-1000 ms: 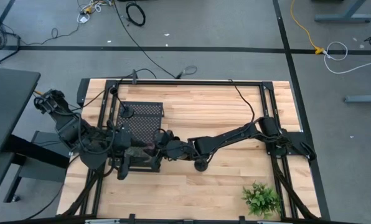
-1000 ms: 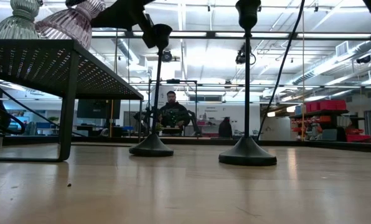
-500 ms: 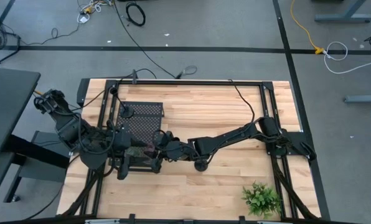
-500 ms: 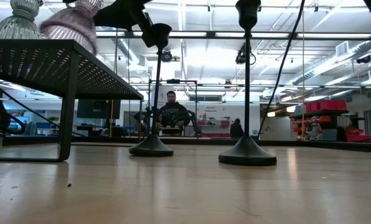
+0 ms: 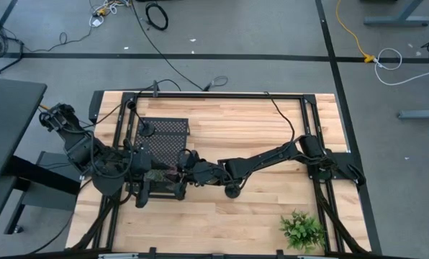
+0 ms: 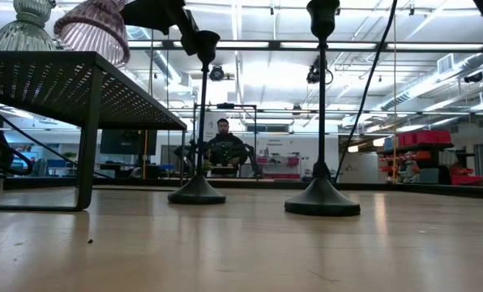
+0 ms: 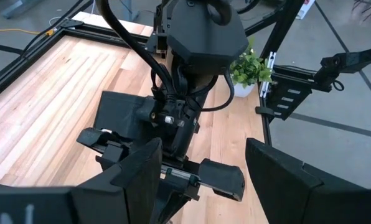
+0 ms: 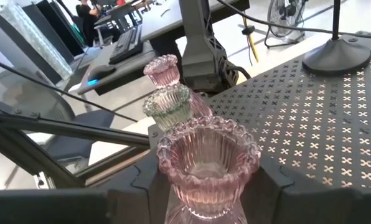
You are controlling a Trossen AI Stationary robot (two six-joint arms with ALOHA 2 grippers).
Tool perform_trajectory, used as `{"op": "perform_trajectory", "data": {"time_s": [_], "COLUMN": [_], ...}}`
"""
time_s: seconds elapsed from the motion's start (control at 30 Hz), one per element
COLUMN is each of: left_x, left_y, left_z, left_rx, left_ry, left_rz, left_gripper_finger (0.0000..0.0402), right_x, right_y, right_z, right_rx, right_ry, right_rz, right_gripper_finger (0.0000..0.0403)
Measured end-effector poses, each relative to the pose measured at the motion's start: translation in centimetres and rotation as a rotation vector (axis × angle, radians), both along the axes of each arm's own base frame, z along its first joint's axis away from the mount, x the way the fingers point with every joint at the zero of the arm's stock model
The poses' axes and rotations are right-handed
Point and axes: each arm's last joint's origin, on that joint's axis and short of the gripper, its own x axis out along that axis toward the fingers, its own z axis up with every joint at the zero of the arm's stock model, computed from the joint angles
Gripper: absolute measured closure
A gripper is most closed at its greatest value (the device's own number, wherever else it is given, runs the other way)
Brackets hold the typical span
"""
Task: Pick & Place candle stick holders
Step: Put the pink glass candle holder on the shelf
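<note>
A pale wooden table (image 5: 258, 208) stands on a grey workshop floor. The right arm stretches low across it, its right gripper (image 8: 207, 186) over the near edge of the black perforated stand (image 5: 164, 137), fingers pinching a pink glass candle holder (image 8: 207, 158) that hangs tilted just above the stand's deck in the low view. Beyond it on the stand sit a pale green glass holder (image 8: 167, 107) and another pink glass holder (image 8: 162, 70), with a black holder's round base (image 8: 335, 59) farther along the deck. The left gripper (image 7: 201, 165) waits spread apart, above the stand, facing the right wrist. Two black stemmed holders (image 6: 321, 195) stand on the table beside the stand. A leafy plant (image 5: 301, 230) sits well apart near the front right corner.
</note>
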Motion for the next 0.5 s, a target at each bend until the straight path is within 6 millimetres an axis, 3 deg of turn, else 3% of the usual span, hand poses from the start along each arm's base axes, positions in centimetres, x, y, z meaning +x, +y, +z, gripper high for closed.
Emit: {"op": "perform_trajectory", "data": {"time_s": [0.5], "left_x": [0.0], "left_y": [0.0], "left_z": [0.0], "left_rx": [0.001], "left_ry": [0.0], "left_rz": [0.0], "left_gripper_finger": [0.0168], "right_x": [0.11], "right_y": [0.04], "right_z": [0.47], "right_rx": [0.014], "right_ry": [-0.047], "right_rz": [0.015], "right_gripper_finger": [0.0241]}}
